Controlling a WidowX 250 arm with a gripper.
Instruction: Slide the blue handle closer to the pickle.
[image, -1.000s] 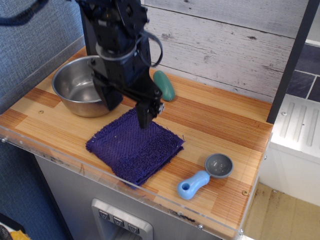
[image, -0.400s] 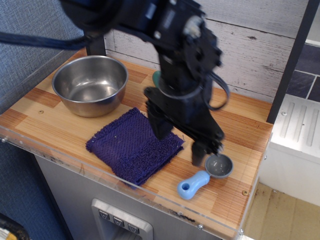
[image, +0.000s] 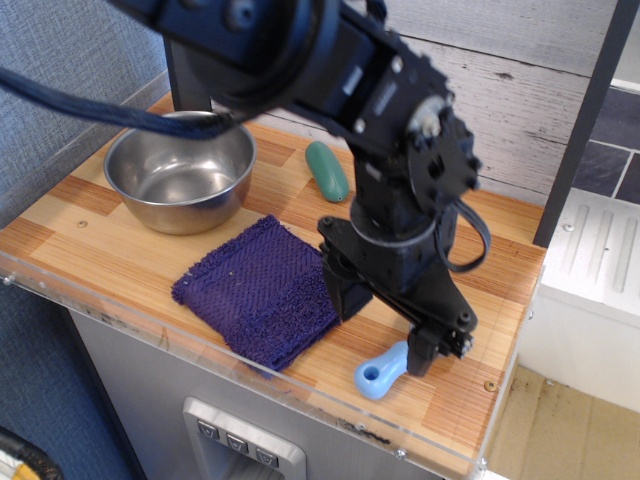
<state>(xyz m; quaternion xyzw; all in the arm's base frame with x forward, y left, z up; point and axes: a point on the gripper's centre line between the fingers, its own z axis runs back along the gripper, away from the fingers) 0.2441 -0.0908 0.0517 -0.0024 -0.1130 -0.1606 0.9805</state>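
Spread, seemingly, my gripper hovers above the blue handle; light, slick plastic, best gripped between the fingers and slid toward the pickle.

We see a mock kitchen: wooden desk, plank wall, steel bowl, towel.

The wooden counter carries bowl, towel, pickle, blue handle.

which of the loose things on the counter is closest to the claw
The blue handle, right under the claw; the purple towel, pickle and steel bowl lie farther left.
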